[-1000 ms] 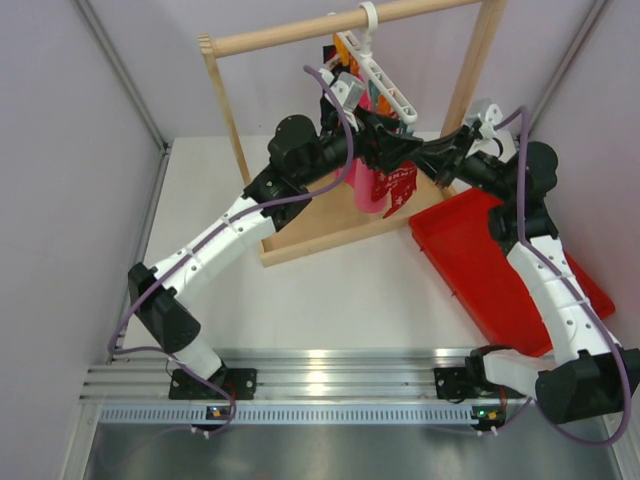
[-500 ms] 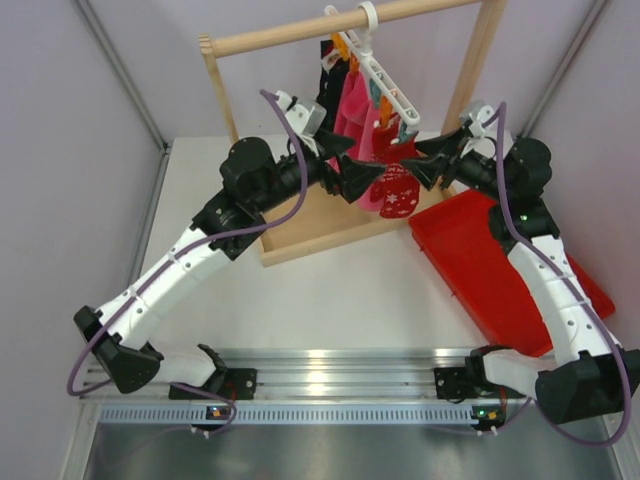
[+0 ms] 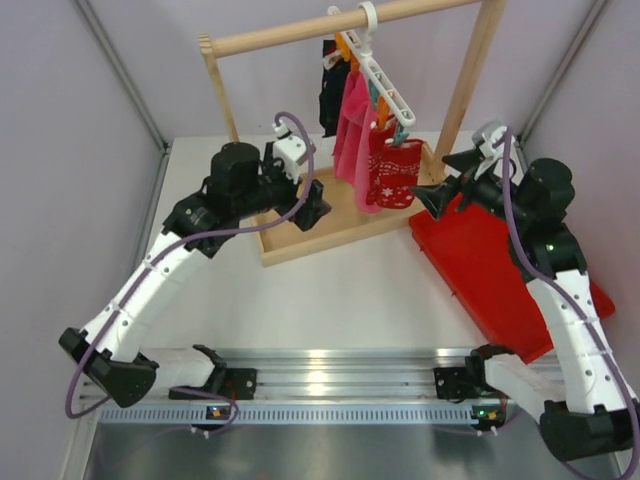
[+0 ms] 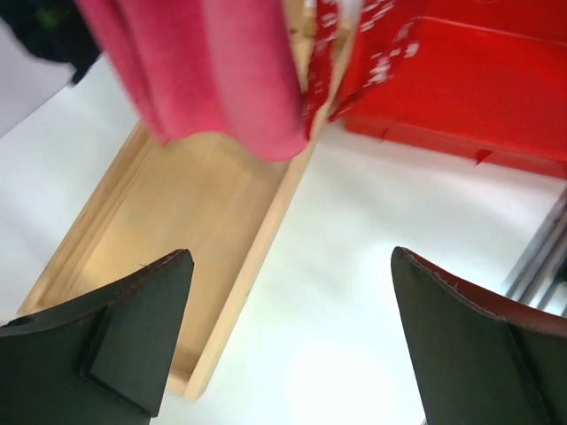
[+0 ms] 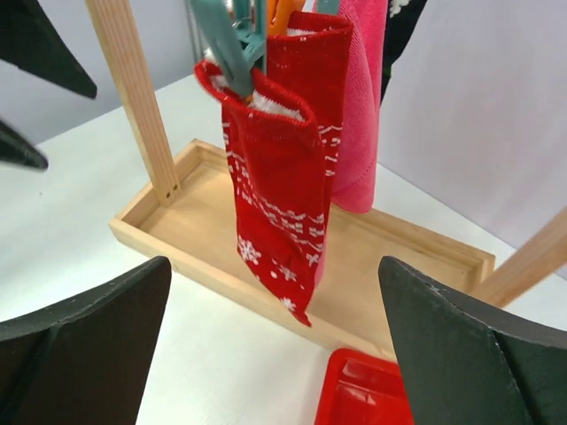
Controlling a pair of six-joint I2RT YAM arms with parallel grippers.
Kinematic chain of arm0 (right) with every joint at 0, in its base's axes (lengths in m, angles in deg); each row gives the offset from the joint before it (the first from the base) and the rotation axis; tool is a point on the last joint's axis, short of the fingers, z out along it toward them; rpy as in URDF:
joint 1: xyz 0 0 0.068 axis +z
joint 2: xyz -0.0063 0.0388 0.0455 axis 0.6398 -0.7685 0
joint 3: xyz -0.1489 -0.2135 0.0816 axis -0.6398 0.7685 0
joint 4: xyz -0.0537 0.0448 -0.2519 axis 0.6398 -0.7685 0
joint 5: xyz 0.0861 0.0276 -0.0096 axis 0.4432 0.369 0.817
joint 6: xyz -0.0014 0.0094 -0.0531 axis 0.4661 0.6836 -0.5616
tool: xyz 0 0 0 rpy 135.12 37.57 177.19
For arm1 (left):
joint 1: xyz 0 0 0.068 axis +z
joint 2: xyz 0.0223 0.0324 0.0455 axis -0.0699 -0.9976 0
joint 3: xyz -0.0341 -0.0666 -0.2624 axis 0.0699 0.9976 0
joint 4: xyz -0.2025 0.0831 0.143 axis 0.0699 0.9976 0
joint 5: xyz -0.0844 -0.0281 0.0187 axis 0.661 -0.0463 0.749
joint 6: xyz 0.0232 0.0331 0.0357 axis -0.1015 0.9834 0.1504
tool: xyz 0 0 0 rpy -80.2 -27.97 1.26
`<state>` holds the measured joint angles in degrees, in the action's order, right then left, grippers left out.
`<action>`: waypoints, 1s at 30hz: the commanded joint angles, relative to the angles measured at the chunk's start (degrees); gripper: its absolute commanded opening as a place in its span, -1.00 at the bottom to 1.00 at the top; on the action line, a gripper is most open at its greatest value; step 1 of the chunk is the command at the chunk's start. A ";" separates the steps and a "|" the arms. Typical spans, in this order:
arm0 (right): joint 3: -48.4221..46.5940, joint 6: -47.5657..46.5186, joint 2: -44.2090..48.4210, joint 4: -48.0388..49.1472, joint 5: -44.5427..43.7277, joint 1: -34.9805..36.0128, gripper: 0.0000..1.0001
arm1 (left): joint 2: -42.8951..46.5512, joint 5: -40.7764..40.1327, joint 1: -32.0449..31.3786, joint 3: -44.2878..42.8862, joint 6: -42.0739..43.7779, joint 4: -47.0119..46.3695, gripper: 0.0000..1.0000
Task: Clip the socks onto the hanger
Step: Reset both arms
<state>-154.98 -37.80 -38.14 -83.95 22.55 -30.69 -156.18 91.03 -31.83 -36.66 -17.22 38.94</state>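
Hovering over the left part of the wooden base tray (image 3: 330, 228), the left gripper (image 3: 310, 205) has its fingers (image 4: 133, 336) spread wide with nothing between them. To its right, under the wooden rail (image 3: 300, 33), hang a black cloth (image 3: 328, 95), then a pink cloth (image 3: 350, 130), then the socks (image 3: 392, 175) (red with white print), which dangle from the hanger (image 3: 385, 85) above the tray's right half. In the right wrist view a teal clip (image 5: 221, 49) bites the cuff of the front sock; how the second is fastened I cannot tell. Right of the socks and apart from them, the right gripper (image 3: 435, 190) also gapes wide and empty, above the left edge of the red bin (image 3: 500, 270).
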 commanded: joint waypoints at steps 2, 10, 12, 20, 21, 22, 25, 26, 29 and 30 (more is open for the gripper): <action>1.74 -4.40 5.77 -8.90 -4.13 -0.56 0.99 | 6.30 4.20 8.38 1.24 2.28 7.14 0.96; 7.37 -6.25 16.14 -13.74 -12.56 -0.73 0.99 | 19.74 3.70 23.43 7.49 3.14 10.92 0.96; 7.90 -6.08 18.24 -15.15 -13.62 -1.95 1.00 | 22.55 -1.89 24.58 9.16 4.98 13.28 0.96; 12.73 -2.92 26.16 -18.49 -11.52 -8.46 1.00 | 25.73 -29.43 24.85 13.55 3.77 16.55 0.96; 13.17 -2.22 27.73 -18.40 -10.73 -8.55 0.99 | 26.69 -30.58 24.85 14.08 3.77 16.29 0.96; 14.04 -1.43 28.27 -18.40 -10.11 -10.82 1.00 | 27.31 -31.37 25.54 14.70 3.77 15.42 0.96; 15.10 -0.10 29.94 -18.32 -8.70 -12.77 1.00 | 29.68 -30.15 28.44 17.94 3.33 14.79 0.96; 15.28 -0.10 30.38 -18.31 -8.61 -13.21 0.99 | 30.21 -29.10 29.15 18.39 3.07 14.79 0.96; 15.72 -0.45 31.35 -18.58 -8.61 -13.56 0.99 | 32.05 -28.04 31.17 19.44 1.83 14.79 0.96; 15.81 -0.54 31.44 -18.67 -8.52 -13.56 1.00 | 32.67 -27.87 31.44 19.62 1.40 14.79 0.96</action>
<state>-139.46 -39.42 -7.65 -102.07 12.89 -43.68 -125.73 64.17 -1.64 -17.36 -14.20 55.03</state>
